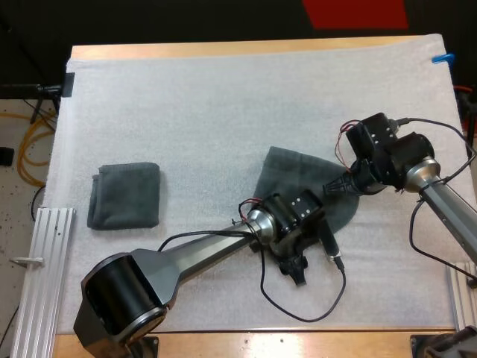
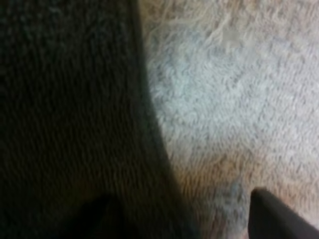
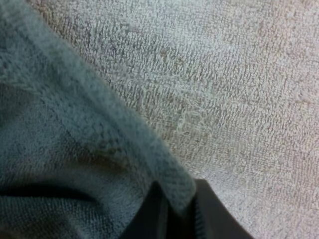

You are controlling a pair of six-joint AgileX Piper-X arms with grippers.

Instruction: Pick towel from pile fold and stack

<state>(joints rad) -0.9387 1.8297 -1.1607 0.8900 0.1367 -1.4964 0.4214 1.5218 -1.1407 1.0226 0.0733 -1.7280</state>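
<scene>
The opened towel (image 1: 294, 175) is spread on the white mat (image 1: 223, 104) near the middle of the table (image 1: 246, 49), with the left arm brought over its near part and the right arm over its right side. 1 folded towel (image 1: 124, 195) is laid well apart from it, at the left side of the mat.

In the right wrist view the towel's hem is seen clamped between the right jaws, pressed from both sides. In the left wrist view the left jaws are seen apart: 1 finger (image 2: 276, 221) is set over bare mat, the other is dimly made out over the dark cloth, and the towel's edge is run between them.

The step in hand is judged to be the taking of a 2nd hold so that a fold can be made. For that, the left jaws should be lowered until the edge is well between them, then closed on the cloth alone, without the mat being pinched. The 2 holds should then be lifted together and level, so that the edges can be matched before release.
</scene>
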